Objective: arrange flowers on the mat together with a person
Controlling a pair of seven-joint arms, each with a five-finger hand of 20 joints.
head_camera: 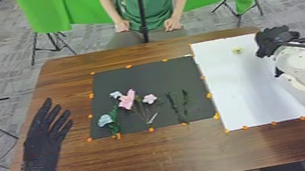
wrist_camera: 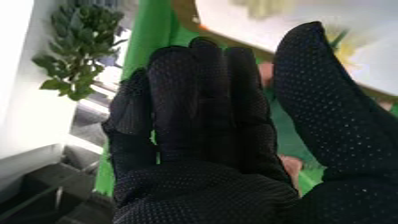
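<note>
Pink and seemingly pale-blue flowers (head_camera: 127, 99) lie on the black mat (head_camera: 139, 72); left hand (head_camera: 41, 146) has straight fingers, right hand (head_camera: 273, 40) has curled fingers.

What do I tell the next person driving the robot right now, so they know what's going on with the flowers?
Left hand: open, empty, at the table's left side.
Right hand: closed, empty, by the white mat's far right corner.
Black mat: pink flowers, light blue flowers, green sprigs.
White mat: one small yellow-green flower near its far edge.
Done: apparently that one flower placed.
Left: probably moving the rest across, taking turns with the person; the pictures don't settle which mat is the goal.
</note>
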